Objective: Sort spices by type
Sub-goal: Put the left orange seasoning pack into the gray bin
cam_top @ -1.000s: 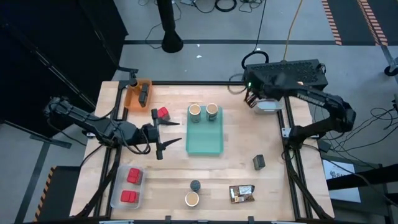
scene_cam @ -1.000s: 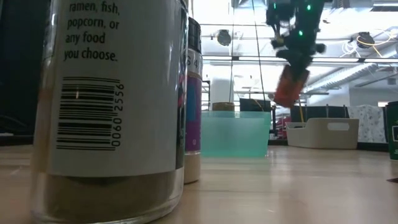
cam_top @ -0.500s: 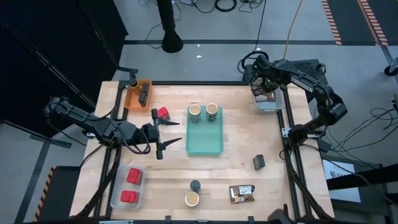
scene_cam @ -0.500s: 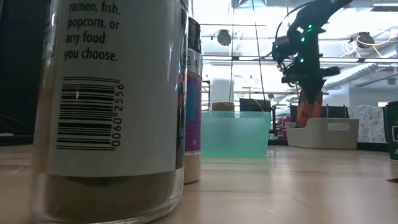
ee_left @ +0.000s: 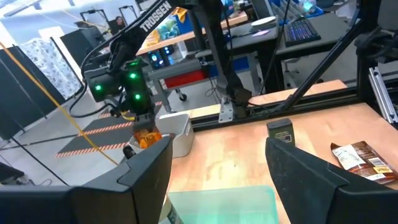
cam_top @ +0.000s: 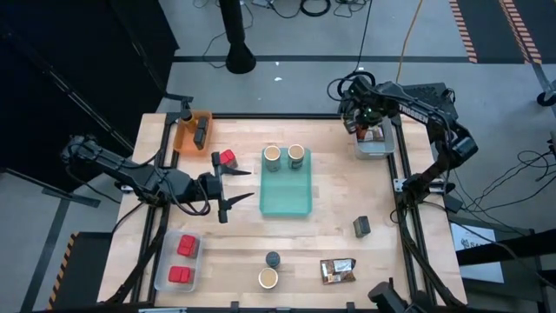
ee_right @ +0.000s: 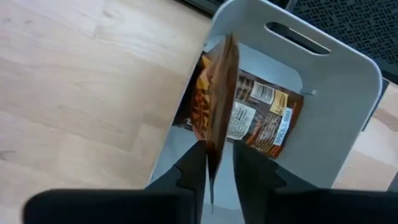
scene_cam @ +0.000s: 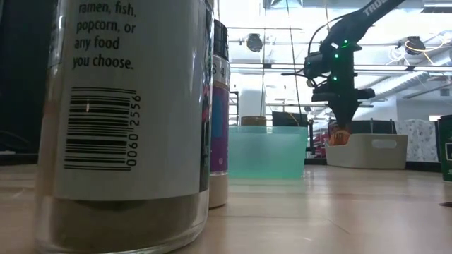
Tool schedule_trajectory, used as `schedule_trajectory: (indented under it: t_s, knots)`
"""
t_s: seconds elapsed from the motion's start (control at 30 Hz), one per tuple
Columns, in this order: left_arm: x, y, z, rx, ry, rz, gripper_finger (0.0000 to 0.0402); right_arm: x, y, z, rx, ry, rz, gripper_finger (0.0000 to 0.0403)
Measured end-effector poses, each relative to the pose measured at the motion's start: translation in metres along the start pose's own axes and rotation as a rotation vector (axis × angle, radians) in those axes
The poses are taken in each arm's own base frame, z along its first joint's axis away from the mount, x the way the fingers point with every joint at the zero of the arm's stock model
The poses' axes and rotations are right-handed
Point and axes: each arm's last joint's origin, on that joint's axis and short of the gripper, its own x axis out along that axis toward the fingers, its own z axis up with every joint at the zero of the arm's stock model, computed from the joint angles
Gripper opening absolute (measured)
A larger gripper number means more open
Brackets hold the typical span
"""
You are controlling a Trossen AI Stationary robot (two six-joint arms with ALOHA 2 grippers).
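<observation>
Wood tabletop (cam_top: 330, 235), lab clutter behind. Low view mostly blocked by big label jar (scene_cam: 123, 120) up close, so near items unreadable there. Right gripper (ee_right: 214, 171) over pale bin (ee_right: 348, 99) at far right corner; its fingers are either side of a brown packet (ee_right: 214, 106), edge-on, hanging into bin. Can't tell if still pinched or let go; gap looks slim. 2nd brown packet (ee_right: 264, 118) lies flat in bin, label partly hidden. Left gripper (cam_top: 228, 187) idle mid-left, fingers wide apart, nothing between. Red box (cam_top: 228, 158) just beside it. Two tan jars (cam_top: 284, 156) in teal tray (cam_top: 287, 200). Two red boxes (cam_top: 182, 261) in clear tray (cam_top: 165, 269). Orange bin (cam_top: 182, 130) contents dark, unclear. Near edge: tan jar (cam_top: 268, 278), grey jar (cam_top: 273, 259), packet (cam_top: 337, 270); dark tin farther in.
</observation>
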Motion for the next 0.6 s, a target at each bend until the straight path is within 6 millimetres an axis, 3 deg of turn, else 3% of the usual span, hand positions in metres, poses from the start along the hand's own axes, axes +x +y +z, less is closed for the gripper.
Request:
schedule_trajectory:
  t_s: [0.3,0.6]
  knots:
    - [0.000,0.000,0.000,0.000,0.000,0.000,0.0258,0.000,-0.011,0.000,0.037,-0.003,-0.107,0.0130]
    - [0.000,0.000,0.000,0.000,0.000,0.000,0.0258,-0.001,-0.011,-0.003,0.048,0.020,-0.107,0.0161]
